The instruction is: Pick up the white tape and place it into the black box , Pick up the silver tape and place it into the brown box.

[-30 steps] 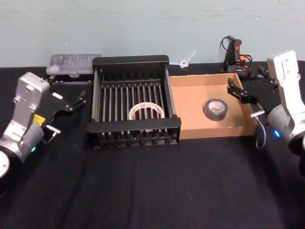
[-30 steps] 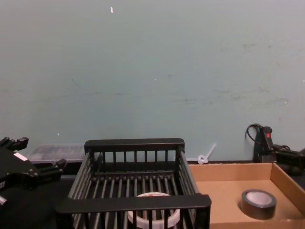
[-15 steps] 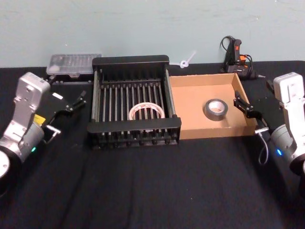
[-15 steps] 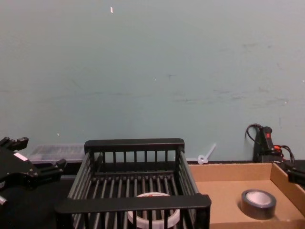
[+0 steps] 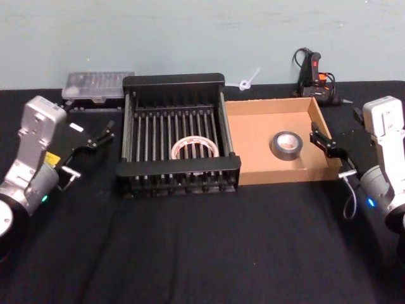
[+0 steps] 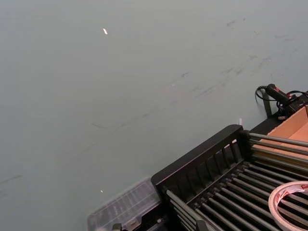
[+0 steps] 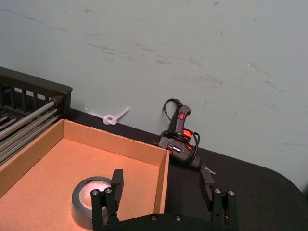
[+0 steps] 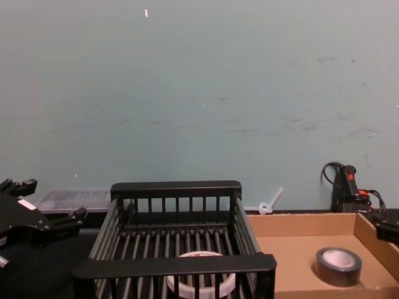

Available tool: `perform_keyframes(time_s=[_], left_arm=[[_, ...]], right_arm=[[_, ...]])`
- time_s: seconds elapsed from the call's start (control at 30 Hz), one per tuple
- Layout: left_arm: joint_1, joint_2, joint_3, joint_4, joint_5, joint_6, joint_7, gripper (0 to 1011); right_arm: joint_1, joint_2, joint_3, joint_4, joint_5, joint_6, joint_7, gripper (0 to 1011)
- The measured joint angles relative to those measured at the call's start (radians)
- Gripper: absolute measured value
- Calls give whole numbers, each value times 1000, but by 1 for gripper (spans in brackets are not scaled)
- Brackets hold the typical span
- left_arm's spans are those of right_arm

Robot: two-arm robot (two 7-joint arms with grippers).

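A white tape [image 5: 194,148] lies flat on the slatted floor of the black box [image 5: 180,82], near its front wall. Beside it on the right, the silver tape [image 5: 286,145] rests on the floor of the brown box [image 5: 269,106], touching nothing else. The right gripper [image 5: 328,143] hovers by that box's right wall, fingers spread and holding nothing. The left gripper [image 5: 97,135] sits left of the black box, fingers also spread and empty. Both placements appear complete. What remains is probably only drawing both arms clear without bumping the boxes.
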Motion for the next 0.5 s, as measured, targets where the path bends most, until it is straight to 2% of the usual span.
perform_keyframes(time_s=[0.5], left_arm=[[0, 0, 0, 0, 0, 0, 0, 1002]], right_arm=[[1, 1, -2, 2, 1, -1, -1, 1002]])
